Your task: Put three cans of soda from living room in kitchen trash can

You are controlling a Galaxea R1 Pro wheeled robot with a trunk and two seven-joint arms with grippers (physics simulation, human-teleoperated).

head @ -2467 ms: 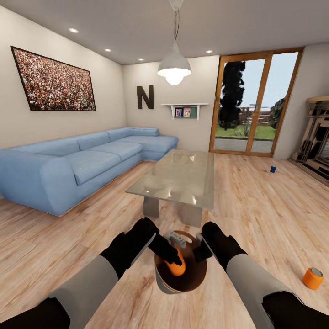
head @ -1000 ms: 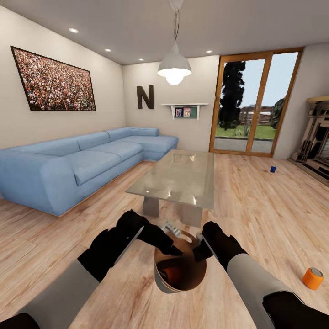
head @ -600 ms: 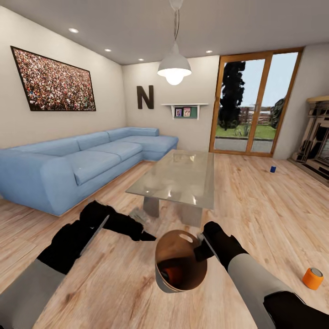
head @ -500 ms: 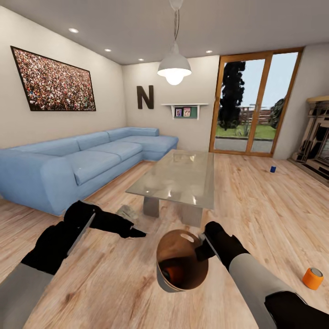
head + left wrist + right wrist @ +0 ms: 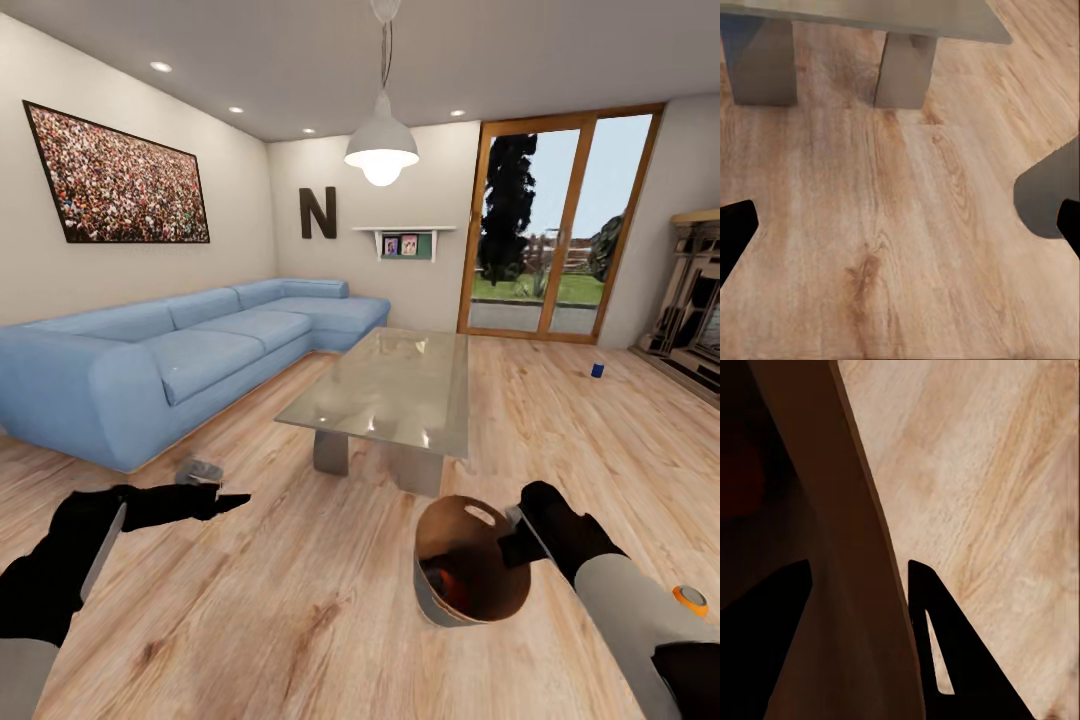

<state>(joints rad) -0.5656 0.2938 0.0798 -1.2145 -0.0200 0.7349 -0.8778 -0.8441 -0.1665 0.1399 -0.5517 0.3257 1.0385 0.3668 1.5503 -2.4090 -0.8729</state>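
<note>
Soda can number one, the orange one, now sits low inside the tash can (image 5: pixel 470 575); I can just make out a dim orange-red patch at the bottom of the brown inner wall, though it is too dark to be sure of its pose. My right jaws (image 5: pixel 517 537) are clamped on the bin's rim near its handle slot, one finger inside the wall and one outside (image 5: pixel 934 660), and since half a second ago I have carried the bin rightward across the wood floor (image 5: pixel 300 600). My left jaws (image 5: pixel 205 497) have pulled well away from the bin, out toward the blue sofa (image 5: pixel 170 360); they stand wide and empty, bare floor and the glass desk's legs (image 5: pixel 904 71) between and beyond the fingers. That leaves two cans: the second orange can (image 5: pixel 690 598) is just beyond my right forearm, and the dark blue can (image 5: pixel 597 370) lies far ahead of both jaws, near the fireplace (image 5: pixel 695 300). I judge the orange one is next.
</note>
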